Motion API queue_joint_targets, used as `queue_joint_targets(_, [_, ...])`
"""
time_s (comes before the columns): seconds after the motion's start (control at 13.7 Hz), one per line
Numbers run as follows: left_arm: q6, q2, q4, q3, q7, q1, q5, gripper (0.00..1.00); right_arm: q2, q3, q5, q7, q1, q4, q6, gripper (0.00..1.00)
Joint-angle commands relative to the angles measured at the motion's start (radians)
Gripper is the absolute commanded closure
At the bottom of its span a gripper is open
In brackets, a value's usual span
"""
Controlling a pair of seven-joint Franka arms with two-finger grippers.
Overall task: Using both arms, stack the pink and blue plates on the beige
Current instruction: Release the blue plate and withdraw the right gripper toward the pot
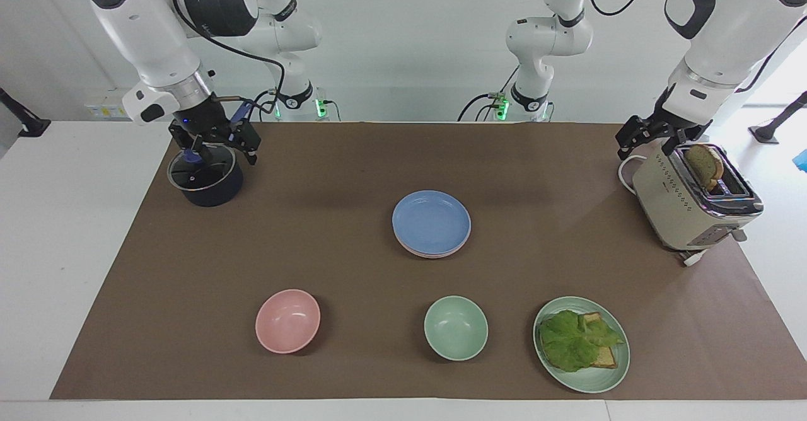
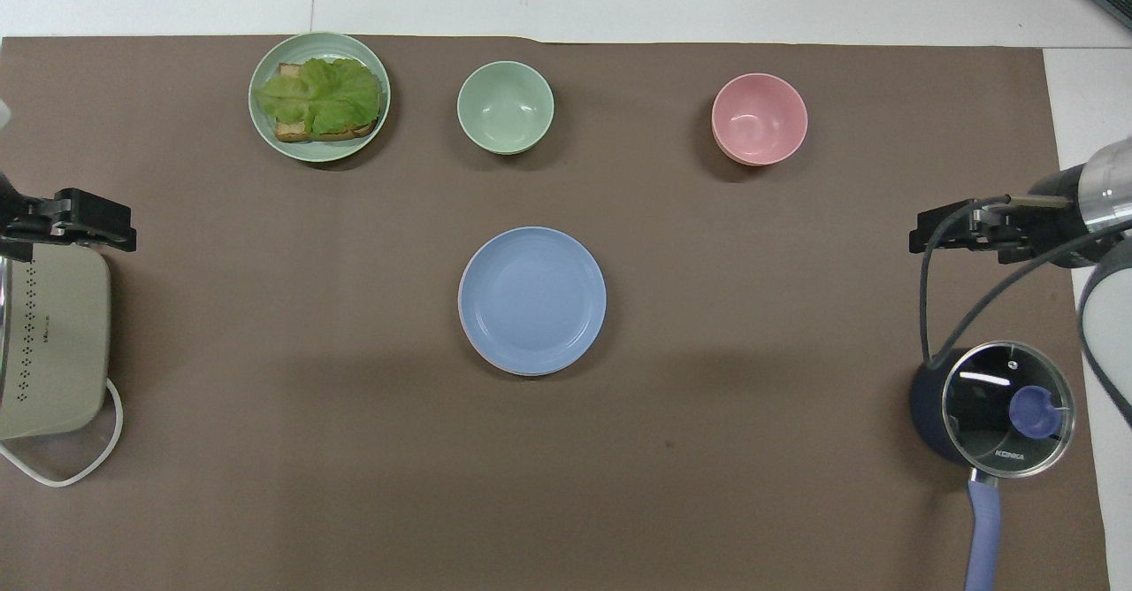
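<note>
A blue plate (image 1: 432, 221) (image 2: 532, 297) lies on top of a small stack in the middle of the brown mat. Under it only a thin rim of the pink plate (image 1: 431, 256) shows. The beige plate is hidden. My right gripper (image 1: 214, 145) (image 2: 939, 238) hangs open and empty high beside the lidded pot (image 1: 205, 175) at the right arm's end of the table, well away from the stack. Over the toaster (image 1: 690, 203), my left gripper (image 1: 652, 137) (image 2: 84, 219) waits open with nothing in it.
A pink bowl (image 1: 287, 320), a green bowl (image 1: 456, 328) and a green plate with lettuce and bread (image 1: 581, 343) stand in a row farther from the robots than the stack. The toaster holds a slice of bread (image 1: 704, 164).
</note>
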Motion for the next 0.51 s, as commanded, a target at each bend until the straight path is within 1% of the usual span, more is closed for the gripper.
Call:
queue_joint_targets(0.0, [-0.014,-0.006,0.008,-0.003,0.006,0.009,-0.003,0.00,-0.013,0.008,-0.021,-0.035,-0.033,0.058,-0.089,0.00])
queue_joint_targets(0.29, [-0.014,-0.006,0.008,-0.003,0.008,0.009,-0.003,0.00,-0.025,0.005,-0.062,-0.102,-0.056,0.126,-0.195,0.00])
queue_joint_targets(0.36, [-0.013,-0.006,0.008,-0.003,0.008,0.009,-0.003,0.00,-0.028,0.005,-0.067,-0.109,-0.071,0.144,-0.205,0.00])
queue_joint_targets(0.44, [-0.014,-0.006,0.008,-0.003,0.006,0.009,-0.003,0.00,-0.036,0.008,-0.067,-0.106,-0.071,0.138,-0.194,0.00])
